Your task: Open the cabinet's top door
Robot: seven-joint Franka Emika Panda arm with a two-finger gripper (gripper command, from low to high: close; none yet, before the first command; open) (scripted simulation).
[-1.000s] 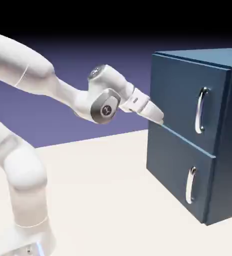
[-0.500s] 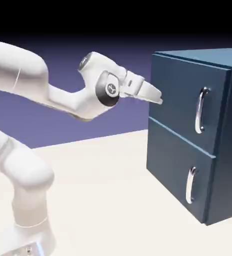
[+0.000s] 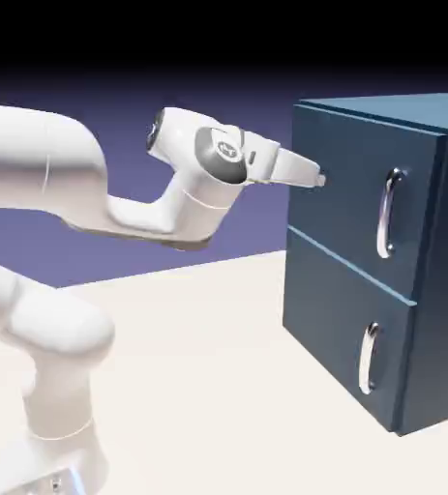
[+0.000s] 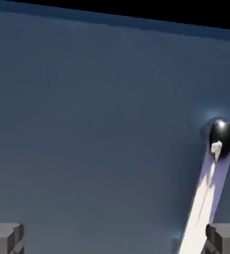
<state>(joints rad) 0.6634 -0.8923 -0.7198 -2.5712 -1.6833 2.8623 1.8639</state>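
The hand [image 3: 316, 179] is level and wide apart at the fingers, grasping nothing, its tips right up near the face of the top door [image 3: 348, 193], a little to one side of the handle [image 3: 389, 213]. From the hand view, both grey fingertips [image 4: 5, 238] sit spread at the bottom corners, with flat dark blue panel filling nearly everything between them and the silver handle [image 4: 208, 188] running up just inside one fingertip to its rounded end. Whether the tips touch the door, I cannot tell. The top door sits shut, flush in the cabinet [image 3: 382, 261], directly above the lower door [image 3: 339, 334], which is also shut, its own handle [image 3: 367, 358] untouched. The cabinet stands on the pale tabletop [image 3: 218, 387], and the white arm [image 3: 121, 208] stretches across toward it.
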